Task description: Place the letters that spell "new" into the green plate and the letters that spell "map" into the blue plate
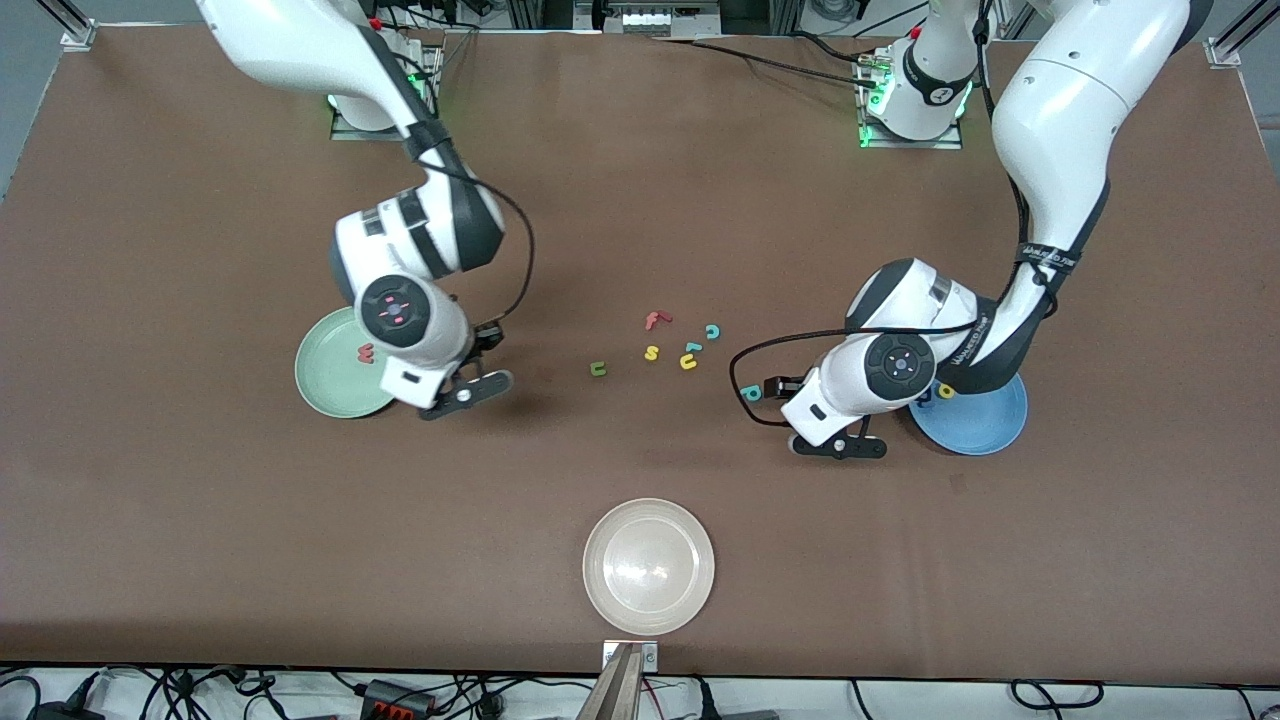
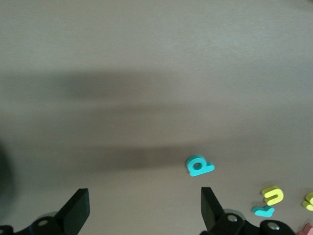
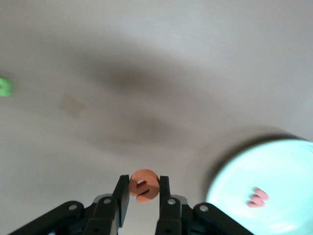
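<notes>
Right end effector [image 3: 143,192] pinches orange e [image 3: 143,185]; left end effector [image 2: 144,210] gapes empty.

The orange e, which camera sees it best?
The right wrist view: the orange e sits pinched between the right gripper's fingers, large and unobstructed. In the front view the gripper hides it. The left wrist view doesn't show it.

The front view looks steeply down on the whole counter [image 1: 640,200] from across it, arm bases along the frame's top. Each wrist view looks down close past its own gripper. Front and left wrist views share the teal p [image 1: 752,393] [image 2: 198,166]; front and right wrist views share the green plate [image 1: 325,385] [image 3: 274,181].
</notes>
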Tool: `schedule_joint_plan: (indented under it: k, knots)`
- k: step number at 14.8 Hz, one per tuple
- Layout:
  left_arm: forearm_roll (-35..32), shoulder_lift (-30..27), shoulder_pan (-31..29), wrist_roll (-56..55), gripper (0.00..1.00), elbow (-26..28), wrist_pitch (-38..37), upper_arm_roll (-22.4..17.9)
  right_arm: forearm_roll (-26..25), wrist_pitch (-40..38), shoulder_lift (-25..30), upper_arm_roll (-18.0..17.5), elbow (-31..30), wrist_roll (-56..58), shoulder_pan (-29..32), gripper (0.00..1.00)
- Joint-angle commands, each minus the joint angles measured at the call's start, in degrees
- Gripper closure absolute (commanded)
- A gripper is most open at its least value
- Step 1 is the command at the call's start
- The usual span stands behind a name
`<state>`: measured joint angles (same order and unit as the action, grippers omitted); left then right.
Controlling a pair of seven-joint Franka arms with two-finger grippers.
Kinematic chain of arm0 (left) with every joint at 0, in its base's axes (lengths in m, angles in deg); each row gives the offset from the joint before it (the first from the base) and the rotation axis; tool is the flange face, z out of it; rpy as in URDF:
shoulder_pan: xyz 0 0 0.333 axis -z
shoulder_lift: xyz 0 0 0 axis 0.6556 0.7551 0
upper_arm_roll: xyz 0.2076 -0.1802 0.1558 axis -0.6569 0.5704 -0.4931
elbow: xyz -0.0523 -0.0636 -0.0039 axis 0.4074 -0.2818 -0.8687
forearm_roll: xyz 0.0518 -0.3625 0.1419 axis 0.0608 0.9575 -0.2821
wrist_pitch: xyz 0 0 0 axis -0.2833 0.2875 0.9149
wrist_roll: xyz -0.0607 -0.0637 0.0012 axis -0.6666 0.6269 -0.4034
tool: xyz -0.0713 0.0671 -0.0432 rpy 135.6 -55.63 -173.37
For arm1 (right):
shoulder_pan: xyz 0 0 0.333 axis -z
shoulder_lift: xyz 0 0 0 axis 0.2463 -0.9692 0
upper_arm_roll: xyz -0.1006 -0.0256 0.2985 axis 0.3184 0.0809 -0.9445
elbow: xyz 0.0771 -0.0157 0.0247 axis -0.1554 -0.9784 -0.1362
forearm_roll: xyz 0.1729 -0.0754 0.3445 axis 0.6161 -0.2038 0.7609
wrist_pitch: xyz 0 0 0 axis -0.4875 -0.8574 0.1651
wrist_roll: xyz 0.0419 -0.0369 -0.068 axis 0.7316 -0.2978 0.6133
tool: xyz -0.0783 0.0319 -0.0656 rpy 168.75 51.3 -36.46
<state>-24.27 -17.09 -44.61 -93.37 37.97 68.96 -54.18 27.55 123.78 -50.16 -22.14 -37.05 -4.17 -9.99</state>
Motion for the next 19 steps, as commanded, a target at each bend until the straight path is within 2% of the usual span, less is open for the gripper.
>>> schedule_joint_plan:
  k: [1,7,11,17,19]
  knots:
    - [-0.7,2.0,1.4,11.9,0.0,-1.6,1.3,-0.2,0.2,-2.0,1.1,-0.6,-2.2,1.1,4.7,0.91]
    - [-1.0,1.8,3.7,30.9,0.0,0.4,2.0,0.2,-0.9,-1.5,1.9,-0.6,-5.9,4.4,13.3,0.91]
    - [-4.9,1.9,4.2,40.8,0.0,4.9,9.2,0.1,-0.9,1.0,1.7,-0.6,-9.4,5.2,16.8,0.91]
    - [-13.5,4.4,5.7,44.3,0.0,7.4,16.1,-0.2,-0.9,9.8,1.1,-0.5,-14.5,10.7,20.5,0.9]
    - [-16.0,5.6,5.7,44.3,0.06,7.7,17.9,-0.2,-0.9,11.0,0.0,-0.5,-14.5,11.1,21.1,0.89]
